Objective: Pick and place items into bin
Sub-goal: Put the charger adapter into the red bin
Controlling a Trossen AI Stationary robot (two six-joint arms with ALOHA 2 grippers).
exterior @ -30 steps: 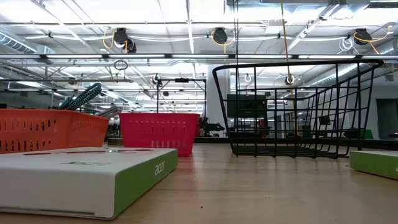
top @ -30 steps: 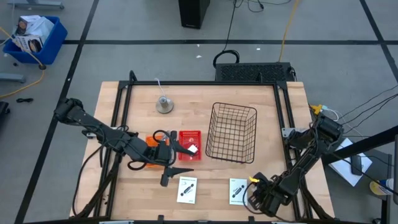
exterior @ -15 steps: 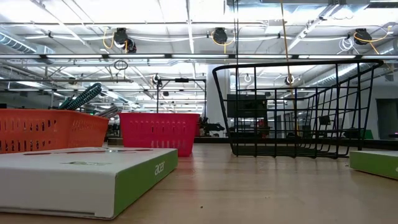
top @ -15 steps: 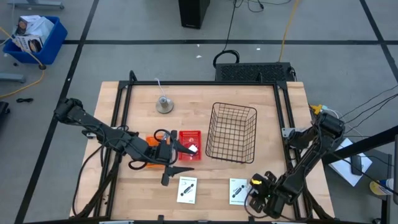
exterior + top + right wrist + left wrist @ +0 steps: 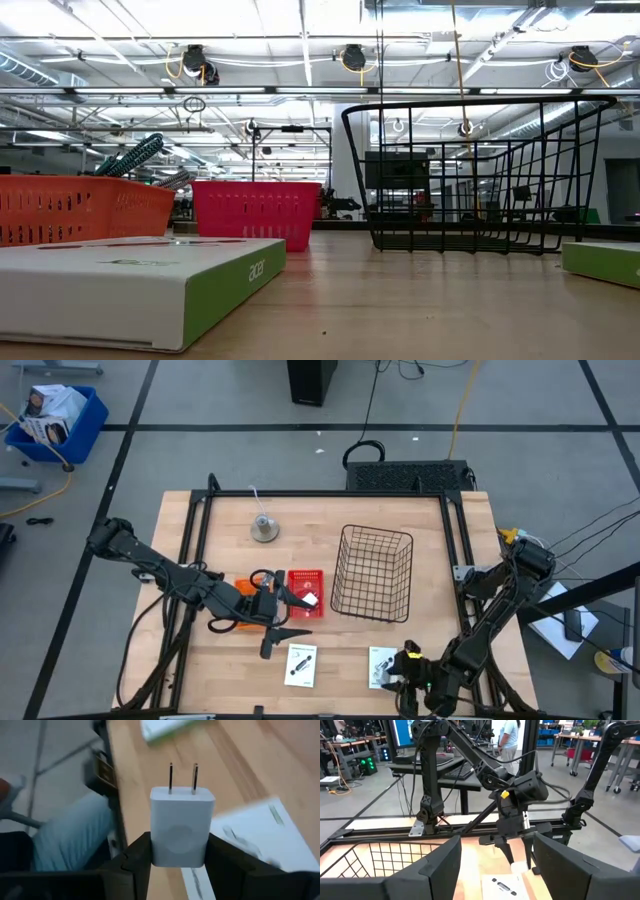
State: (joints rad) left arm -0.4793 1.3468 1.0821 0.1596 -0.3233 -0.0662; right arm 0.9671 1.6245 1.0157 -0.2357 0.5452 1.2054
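Observation:
My right gripper (image 5: pixel 402 668) hovers at the table's near right, over the right one of two white cards (image 5: pixel 380 665), shut on a small white block with two metal prongs (image 5: pixel 182 827). The other card (image 5: pixel 301 664) lies flat to its left. My left gripper (image 5: pixel 288 617) stands open and holds nothing, level above the near edge of a red bin (image 5: pixel 305 593) beside an orange bin (image 5: pixel 240 605). A teal handle (image 5: pixel 135 155) sticks up out of the orange bin. The black wire basket (image 5: pixel 373 573) stands right of the red bin. My right gripper pinches the white block by the lower part of its two opposite sides (image 5: pixel 156 847) between its two fingers (image 5: pixel 135 860). The pronged end points away from the gripper. The fingers slant downward, and the block is lifted clear of the table and the card.
A round grey bell-like object (image 5: pixel 264 528) sits at the far left of the table. A black frame (image 5: pixel 320 494) rims the tabletop. A small white piece (image 5: pixel 311 600) lies in the red bin. Bare wood shows between the cards and the bins.
My right gripper has risen a little from the near right corner and swung toward the right card, rolling its wrist as it went. The white block has gone with it.

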